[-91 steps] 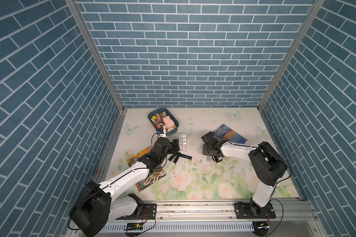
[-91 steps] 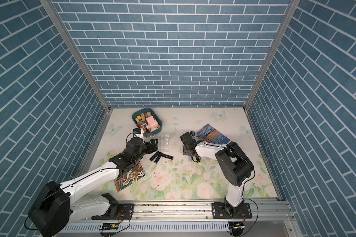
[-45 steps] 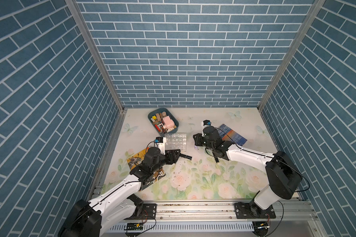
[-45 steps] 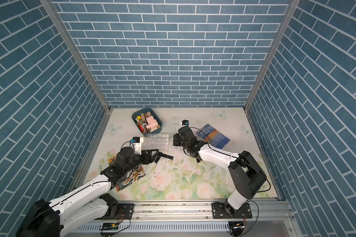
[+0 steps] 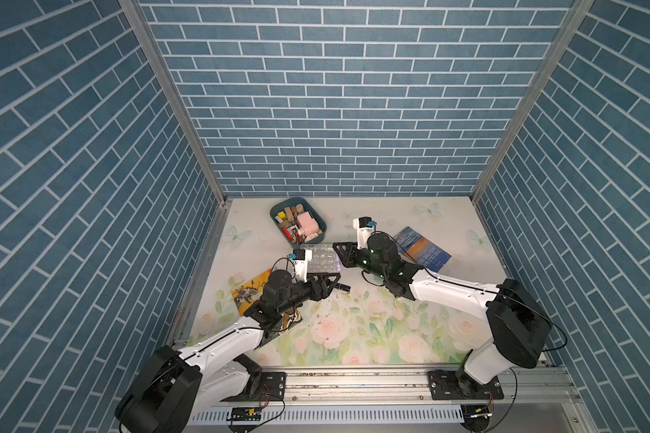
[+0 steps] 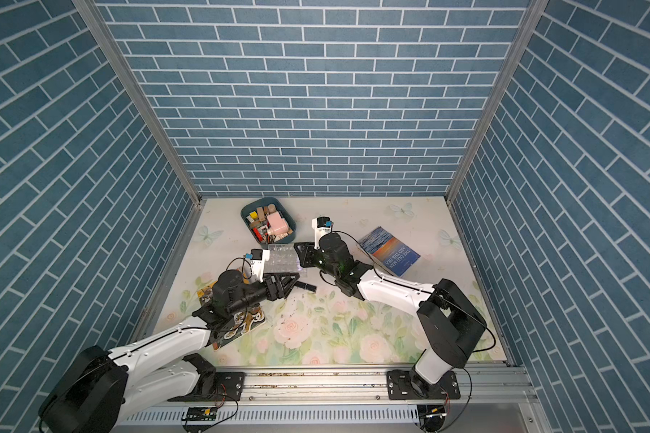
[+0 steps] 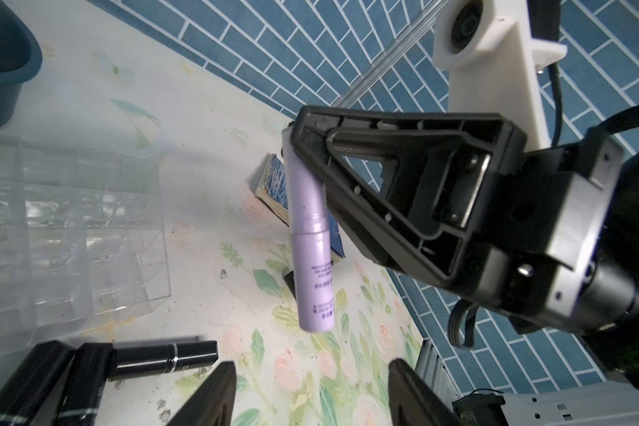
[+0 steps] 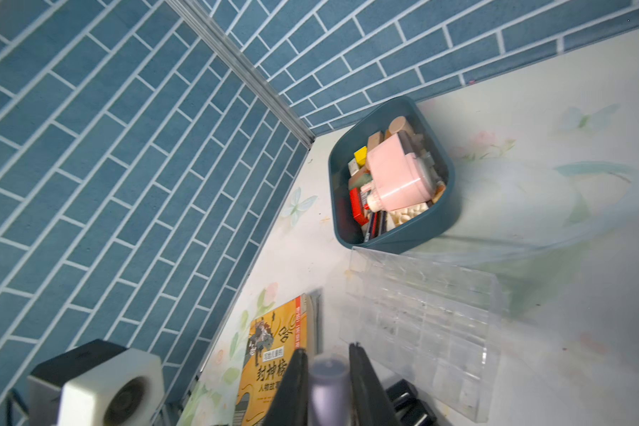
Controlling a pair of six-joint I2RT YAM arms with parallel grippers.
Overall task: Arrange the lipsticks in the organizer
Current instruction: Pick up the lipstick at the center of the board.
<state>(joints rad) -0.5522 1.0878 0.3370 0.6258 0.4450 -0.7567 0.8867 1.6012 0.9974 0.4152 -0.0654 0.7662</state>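
Grips the lavender lipstick (image 7: 312,250) in right jaws beside the empty organizer (image 7: 71,239), with left jaws parted near unplaced black lipsticks (image 7: 163,356).

Floral table (image 5: 391,330): teal tray (image 8: 421,232), clear organizer (image 5: 320,258), black lipsticks (image 7: 163,357), blue book (image 5: 424,251), orange book (image 5: 248,294) lying on it

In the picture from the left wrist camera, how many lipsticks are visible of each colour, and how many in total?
Black lipsticks: 4
Lavender lipstick: 1
Total: 5
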